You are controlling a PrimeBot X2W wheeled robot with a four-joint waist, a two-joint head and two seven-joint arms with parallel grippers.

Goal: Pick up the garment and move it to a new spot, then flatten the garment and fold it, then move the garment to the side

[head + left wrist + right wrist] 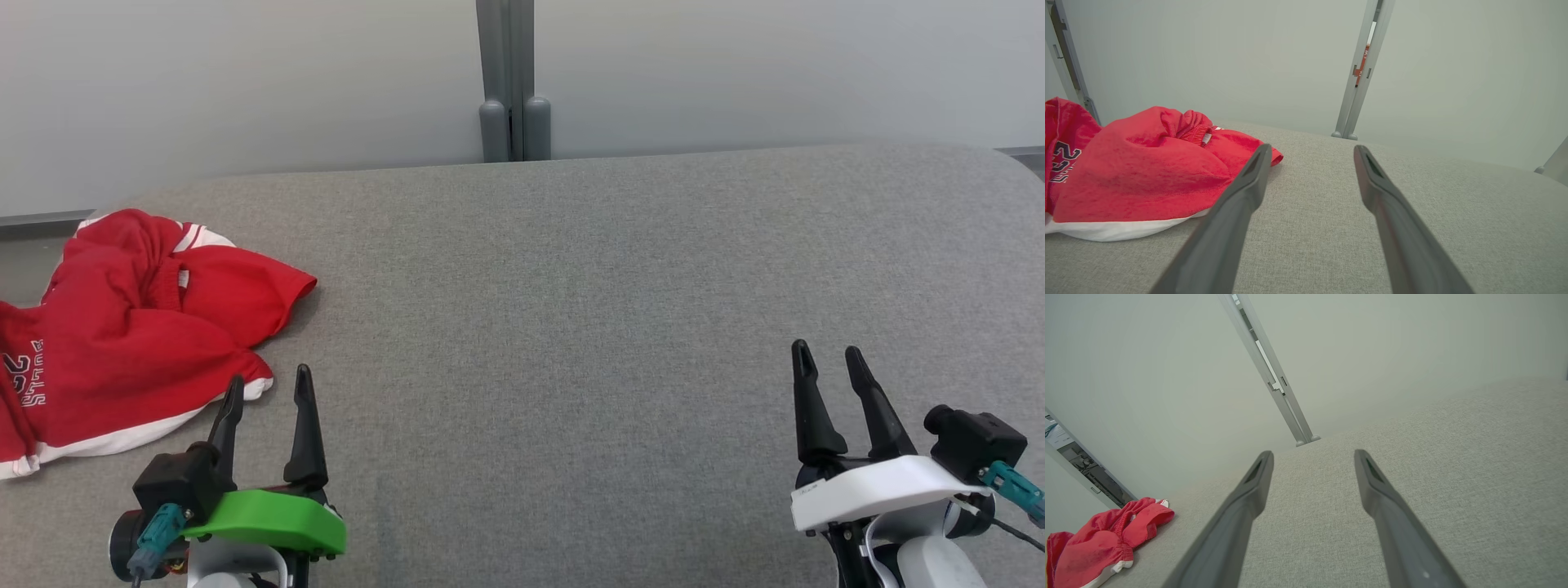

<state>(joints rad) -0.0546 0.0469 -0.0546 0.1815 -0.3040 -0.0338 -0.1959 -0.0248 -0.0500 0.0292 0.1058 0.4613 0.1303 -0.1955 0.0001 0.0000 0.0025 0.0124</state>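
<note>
A red garment (122,327) with white trim and dark lettering lies crumpled at the left end of the grey table (571,327), part of it running off the head view's left edge. The same red garment (1139,175) lies just left of my fingers in the left wrist view, and the garment (1102,543) shows small at the lower left of the right wrist view. My left gripper (268,384) stands open beside the garment's near right edge, nothing between its fingers. Far to the right, my right gripper (824,353) is open over bare table.
A pale wall rises behind the table, with a grey vertical post (513,82) at its middle. The table's far edge is rounded at both corners. Grey fabric surface stretches between the two grippers.
</note>
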